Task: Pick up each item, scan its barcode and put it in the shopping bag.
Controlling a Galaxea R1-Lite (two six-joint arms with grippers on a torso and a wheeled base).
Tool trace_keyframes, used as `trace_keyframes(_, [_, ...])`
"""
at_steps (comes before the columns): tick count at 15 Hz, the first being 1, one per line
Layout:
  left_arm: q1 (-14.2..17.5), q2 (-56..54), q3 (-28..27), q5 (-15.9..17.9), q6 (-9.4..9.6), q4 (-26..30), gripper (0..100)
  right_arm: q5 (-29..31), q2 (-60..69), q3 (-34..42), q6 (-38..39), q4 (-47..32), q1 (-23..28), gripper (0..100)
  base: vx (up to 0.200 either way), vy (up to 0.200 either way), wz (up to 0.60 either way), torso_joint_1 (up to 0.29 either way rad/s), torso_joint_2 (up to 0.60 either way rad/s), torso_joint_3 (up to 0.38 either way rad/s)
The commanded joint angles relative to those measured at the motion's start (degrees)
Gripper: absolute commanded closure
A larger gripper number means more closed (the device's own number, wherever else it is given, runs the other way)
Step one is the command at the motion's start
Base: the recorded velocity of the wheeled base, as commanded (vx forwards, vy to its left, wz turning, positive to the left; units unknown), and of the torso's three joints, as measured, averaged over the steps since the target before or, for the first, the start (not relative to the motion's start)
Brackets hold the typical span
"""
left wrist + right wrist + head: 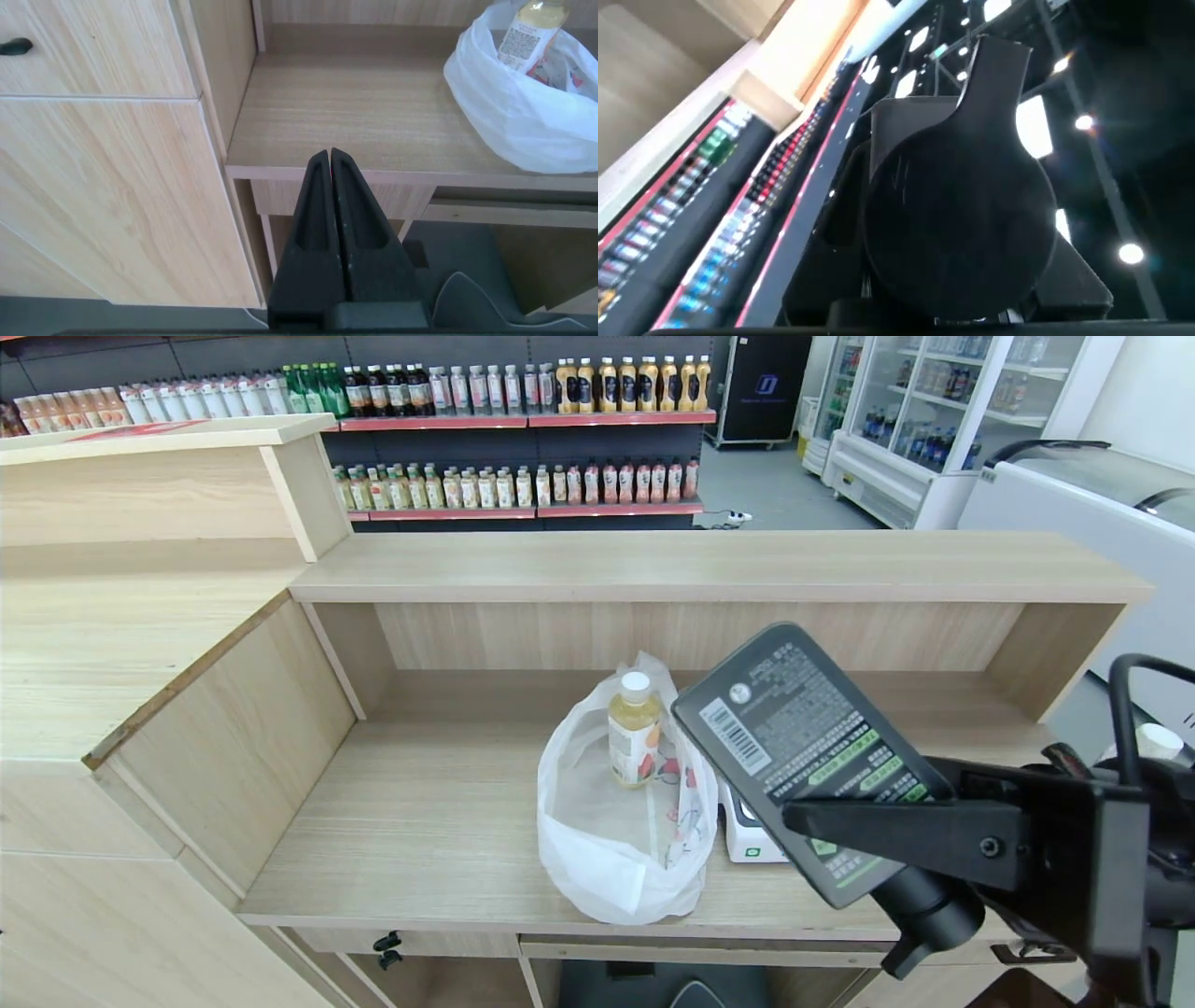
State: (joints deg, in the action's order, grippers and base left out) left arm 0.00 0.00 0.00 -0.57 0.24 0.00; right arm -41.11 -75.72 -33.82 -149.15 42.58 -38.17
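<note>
A dark flat bottle [794, 737] with a white barcode label hangs tilted over the counter's right side, label facing up, black cap at its lower end. My right gripper [840, 840] is shut on its lower part; in the right wrist view the bottle [952, 205] is a dark shape. A white shopping bag [607, 840] stands open mid-counter with a yellow juice bottle [635, 733] upright inside. Right of the bag, partly hidden by the dark bottle, sits a white scanner [744, 826]. My left gripper [331, 163] is shut and empty, low before the counter's front edge, left of the bag [523, 112].
The wooden counter [420, 821] has a raised ledge [709, 565] behind and a slanted side panel [243, 737] on the left. A cabinet with a black handle [14, 45] stands beside it. Shelves of bottles [523, 429] and fridges [924, 420] lie beyond.
</note>
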Motion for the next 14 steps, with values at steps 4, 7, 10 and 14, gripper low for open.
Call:
trace_keyframes(4, [0.0,0.0,0.0,0.0,0.02,0.0,100,0.0,3.1,0.9,-0.3,-0.1,-1.8,100,0.000,0.000,0.00,0.000,0.00,0.000])
trace_keyframes(7, [0.0,0.0,0.0,0.0,0.02,0.0,100,-0.3,5.8,1.9,0.1,-0.4,-1.8,100,0.000,0.000,0.00,0.000,0.00,0.000])
trace_keyframes(10, [0.0,0.0,0.0,0.0,0.02,0.0,100,-0.5,7.2,2.9,-0.7,-3.6,-1.8,100,0.000,0.000,0.00,0.000,0.00,0.000])
trace_keyframes(14, [0.0,0.0,0.0,0.0,0.02,0.0,100,-0.5,7.4,3.1,-1.9,-4.0,-1.9,100,0.000,0.000,0.00,0.000,0.00,0.000])
